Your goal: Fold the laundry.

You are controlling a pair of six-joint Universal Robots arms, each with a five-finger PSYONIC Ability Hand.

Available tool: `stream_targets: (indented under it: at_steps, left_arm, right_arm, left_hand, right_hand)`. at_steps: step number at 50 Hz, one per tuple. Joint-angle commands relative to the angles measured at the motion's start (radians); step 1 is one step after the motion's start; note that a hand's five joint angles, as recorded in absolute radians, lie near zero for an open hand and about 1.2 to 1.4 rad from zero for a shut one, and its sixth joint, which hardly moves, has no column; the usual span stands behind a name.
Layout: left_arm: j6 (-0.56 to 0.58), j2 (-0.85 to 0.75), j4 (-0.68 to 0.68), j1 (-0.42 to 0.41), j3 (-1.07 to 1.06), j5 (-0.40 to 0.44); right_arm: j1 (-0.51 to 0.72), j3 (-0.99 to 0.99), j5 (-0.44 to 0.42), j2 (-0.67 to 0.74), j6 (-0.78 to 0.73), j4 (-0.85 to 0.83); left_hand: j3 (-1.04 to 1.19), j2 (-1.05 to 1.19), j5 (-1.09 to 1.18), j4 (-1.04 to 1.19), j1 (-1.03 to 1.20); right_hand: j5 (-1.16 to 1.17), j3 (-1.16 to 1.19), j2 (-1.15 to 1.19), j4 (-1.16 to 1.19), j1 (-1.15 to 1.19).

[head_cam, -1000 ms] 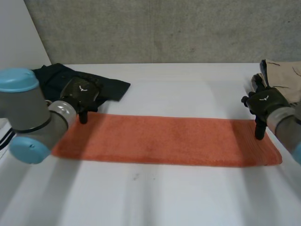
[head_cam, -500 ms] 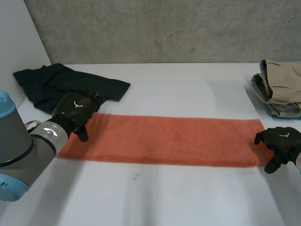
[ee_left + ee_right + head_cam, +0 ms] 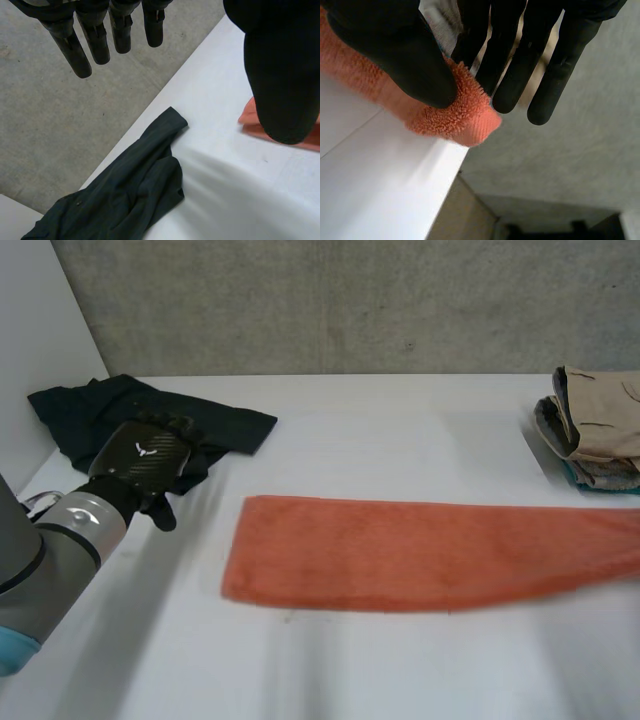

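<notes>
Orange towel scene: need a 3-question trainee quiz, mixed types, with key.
1. True or false: the left hand grips the orange towel.
2. Where on the towel does the right hand pinch it? A) the middle; B) a corner; C) nowhere.
3. Fill in: the dark garment lies beside the ___ hand.
Key: 1 false (its fingers are straight and hold nothing); 2 B; 3 left.

White worktop (image 3: 400,420), matte, under even light with soft shadows. Behind the worktop, a rough grey concrete wall (image 3: 350,300), mottled and scuffed. At the worktop's left end, a plain white panel (image 3: 35,320), upright. Past the worktop's right edge, a tan surface (image 3: 465,215) lower down.
</notes>
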Motion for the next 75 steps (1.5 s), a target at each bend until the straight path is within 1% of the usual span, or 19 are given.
stream_targets:
  at_steps: [1,8,15,20,23,25,26,28,32,39,49,52,53,54,55,60,64,68,75]
  left_arm:
    - [-0.017,0.04,-0.001,0.008,-0.023,-0.001]
    - [-0.041,0.078,-0.001,0.022,-0.033,-0.001]
    - [-0.048,0.081,-0.005,0.021,-0.043,-0.001]
    - [-0.049,0.08,0.001,0.01,-0.046,-0.001]
    - [-0.049,0.077,0.004,0.005,-0.041,0.001]
    - [-0.049,0.074,0.004,0.004,-0.036,-0.001]
    - [-0.049,0.069,0.005,0.002,-0.033,0.001]
    - [-0.049,0.066,0.005,-0.004,-0.024,0.001]
    - [-0.051,0.061,0.015,-0.036,-0.001,0.001]
    - [-0.051,0.035,0.015,-0.122,0.045,-0.002]
    - [-0.048,-0.035,0.016,-0.222,0.069,-0.011]
    - [-0.048,-0.04,0.015,-0.225,0.071,-0.013]
    - [-0.048,-0.04,0.015,-0.225,0.071,-0.013]
    - [-0.048,-0.04,0.015,-0.222,0.069,-0.014]
    - [-0.048,-0.04,0.015,-0.222,0.069,-0.014]
    - [-0.048,-0.029,0.012,-0.22,0.059,-0.016]
    - [-0.046,-0.003,0.004,-0.217,0.054,-0.018]
    - [-0.046,0.028,0.004,-0.197,0.046,-0.018]
    - [-0.086,0.045,0.002,-0.156,0.025,-0.019]
  right_arm:
    - [0.331,-0.092,-0.042,-0.004,-0.01,-0.018]
    - [0.701,-0.177,-0.087,0.019,-0.011,-0.079]
    - [1.097,-0.355,-0.122,0.33,-0.03,-0.133]
    - [1.209,-0.448,-0.122,0.485,-0.031,-0.133]
    - [1.234,-0.487,-0.096,0.543,-0.028,-0.131]
    - [1.236,-0.493,-0.079,0.543,-0.026,-0.136]
    - [1.226,-0.493,-0.038,0.533,-0.011,-0.133]
    - [1.222,-0.485,0.026,0.513,0.013,-0.13]
    - [1.202,-0.416,0.154,0.399,0.2,-0.124]
    - [1.009,-0.214,0.157,0.131,0.571,-0.059]
    - [0.754,-0.019,0.145,0.115,0.524,0.12]
    - [0.722,-0.001,0.159,0.166,0.451,0.102]
    - [0.713,-0.01,0.166,0.187,0.417,0.085]
    - [0.711,-0.016,0.174,0.196,0.402,0.07]
    - [0.711,-0.022,0.18,0.198,0.388,0.048]
    - [0.732,-0.105,0.249,0.168,0.308,-0.107]
    - [0.843,-0.226,0.254,0.126,0.276,-0.091]
    - [1.071,-0.394,0.208,0.27,0.271,-0.05]
    - [1.229,-0.482,0.026,0.452,0.277,0.007]
  left_hand:
    - [-0.03,-0.026,-0.045,-0.02,-0.008]
    - [-0.03,-0.026,-0.045,-0.02,-0.008]
    - [-0.03,-0.026,-0.045,-0.02,-0.008]
    - [-0.032,-0.029,-0.048,-0.023,-0.011]
    - [-0.032,-0.029,-0.048,-0.023,-0.011]
    - [-0.035,-0.032,-0.051,-0.026,-0.014]
    - [-0.035,-0.032,-0.051,-0.026,-0.014]
    - [-0.035,-0.032,-0.051,-0.026,-0.014]
    - [-0.035,-0.032,-0.051,-0.026,-0.014]
    - [-0.035,-0.032,-0.051,-0.026,-0.014]
    - [-0.035,-0.032,-0.051,-0.026,-0.014]
    - [-0.035,-0.032,-0.051,-0.026,-0.014]
    - [-0.035,-0.032,-0.051,-0.026,-0.014]
    - [-0.035,-0.032,-0.051,-0.026,-0.014]
    - [-0.035,-0.032,-0.051,-0.026,-0.014]
    - [-0.035,-0.032,-0.051,-0.026,-0.014]
    - [-0.032,-0.029,-0.048,-0.023,-0.011]
    - [-0.035,-0.032,-0.051,-0.026,-0.014]
    - [-0.015,-0.011,-0.03,-0.005,0.006]
  right_hand:
    - [0.227,0.212,0.219,0.199,0.29]
    - [0.227,0.212,0.219,0.199,0.29]
    - [0.227,0.212,0.219,0.199,0.29]
    - [0.227,0.212,0.219,0.199,0.29]
    - [0.135,0.12,0.127,0.107,0.198]
    - [-0.331,-0.345,-0.338,-0.358,-0.267]
    - [-0.842,-0.856,-0.849,-0.87,-0.778]
    - [-0.995,-1.01,-1.002,-1.023,-0.932]
    - [-0.995,-1.01,-1.002,-1.023,-0.932]
    - [-0.995,-1.01,-1.002,-1.023,-0.932]
    - [-0.995,-1.01,-1.002,-1.023,-0.932]
    - [-0.561,-0.575,-0.568,-0.589,-0.497]
    - [-0.054,-0.068,-0.061,-0.081,0.01]
    - [0.21,0.196,0.203,0.182,0.274]
    - [0.226,0.212,0.219,0.199,0.29]
    - [0.227,0.212,0.219,0.199,0.29]
    - [0.227,0.212,0.219,0.199,0.29]
    - [0.227,0.212,0.219,0.199,0.29]
    - [0.227,0.212,0.219,0.199,0.29]
